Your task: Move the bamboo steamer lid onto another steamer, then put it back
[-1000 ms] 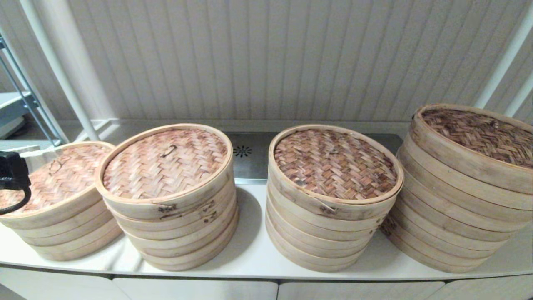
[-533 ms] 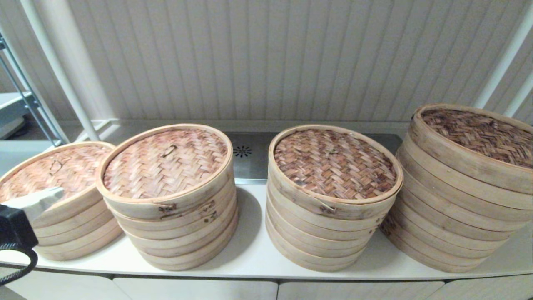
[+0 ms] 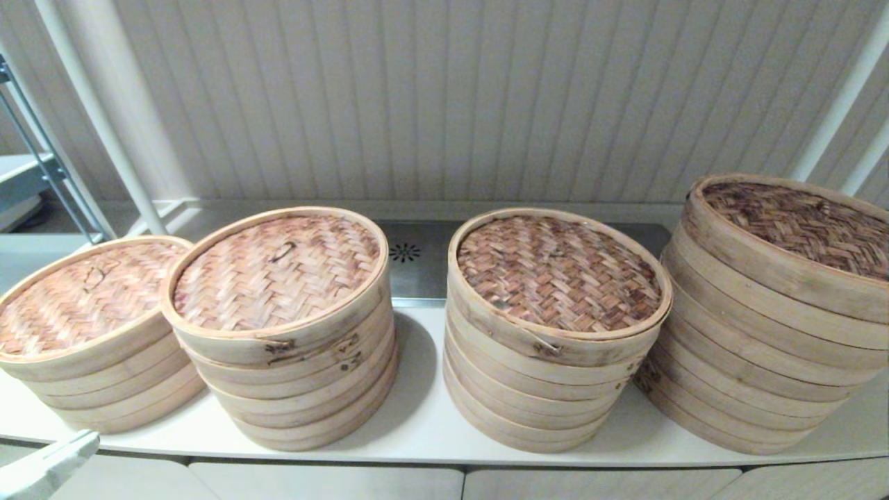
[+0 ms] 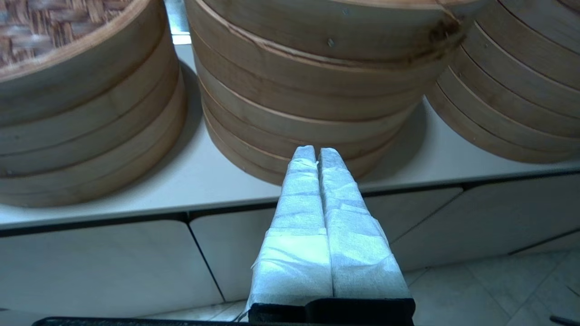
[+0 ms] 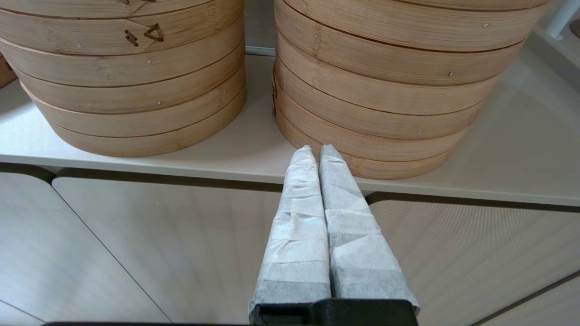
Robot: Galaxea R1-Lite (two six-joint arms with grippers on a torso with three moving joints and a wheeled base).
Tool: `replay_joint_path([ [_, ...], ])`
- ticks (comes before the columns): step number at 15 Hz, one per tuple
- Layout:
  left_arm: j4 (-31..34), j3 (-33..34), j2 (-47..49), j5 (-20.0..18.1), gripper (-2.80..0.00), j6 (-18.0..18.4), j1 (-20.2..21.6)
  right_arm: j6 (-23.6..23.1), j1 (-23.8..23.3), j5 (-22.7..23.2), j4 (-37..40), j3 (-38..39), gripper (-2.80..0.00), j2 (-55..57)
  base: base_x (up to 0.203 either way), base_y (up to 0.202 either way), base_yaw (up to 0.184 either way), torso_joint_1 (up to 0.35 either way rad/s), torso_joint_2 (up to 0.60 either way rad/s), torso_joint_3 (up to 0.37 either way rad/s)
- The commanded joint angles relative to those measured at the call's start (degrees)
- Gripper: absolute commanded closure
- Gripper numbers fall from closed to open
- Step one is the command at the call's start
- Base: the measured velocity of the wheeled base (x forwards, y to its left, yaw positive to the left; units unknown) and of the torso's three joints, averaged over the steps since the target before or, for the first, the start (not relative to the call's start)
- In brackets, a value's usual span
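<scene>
Four stacks of bamboo steamers stand in a row on the white counter, each capped by a woven lid: far-left lid, second lid, third, darker lid, and the darkest lid on the far-right stack. My left gripper sits low at the bottom left corner, below the counter's front edge. In the left wrist view the left gripper is shut and empty, pointing at the base of the second stack. My right gripper is shut and empty, below the counter edge before the far-right stack.
A white-panelled wall rises behind the counter. A metal plate with a drain pattern lies between the two middle stacks. White poles and a grey metal rack stand at the far left. Cabinet fronts hang below the counter.
My left arm has dropped from beside the far-left stack's lid down past the counter's front edge to the bottom left corner. The lids and stacks have not moved.
</scene>
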Motion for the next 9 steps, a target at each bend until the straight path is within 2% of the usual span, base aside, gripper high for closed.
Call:
replay_joint_path([
  [1, 1.9, 0.6, -6.0, -0.3, 0.00, 0.1, 0.0, 0.0, 0.0, 0.0, 0.0, 0.0, 0.00, -0.3, 0.000, 0.000, 0.000, 0.000, 0.00, 0.000],
  [7, 4.8, 6.9, -15.5, -0.5, 0.00, 0.5, 0.0, 0.2, 0.0, 0.0, 0.0, 0.1, 0.00, -0.3, 0.000, 0.000, 0.000, 0.000, 0.00, 0.000],
  [9, 8.0, 8.3, -16.0, -4.8, 0.00, 0.7, 0.0, 0.2, 0.0, -0.1, 0.0, 0.0, 0.00, -0.4, 0.000, 0.000, 0.000, 0.000, 0.00, 0.000],
])
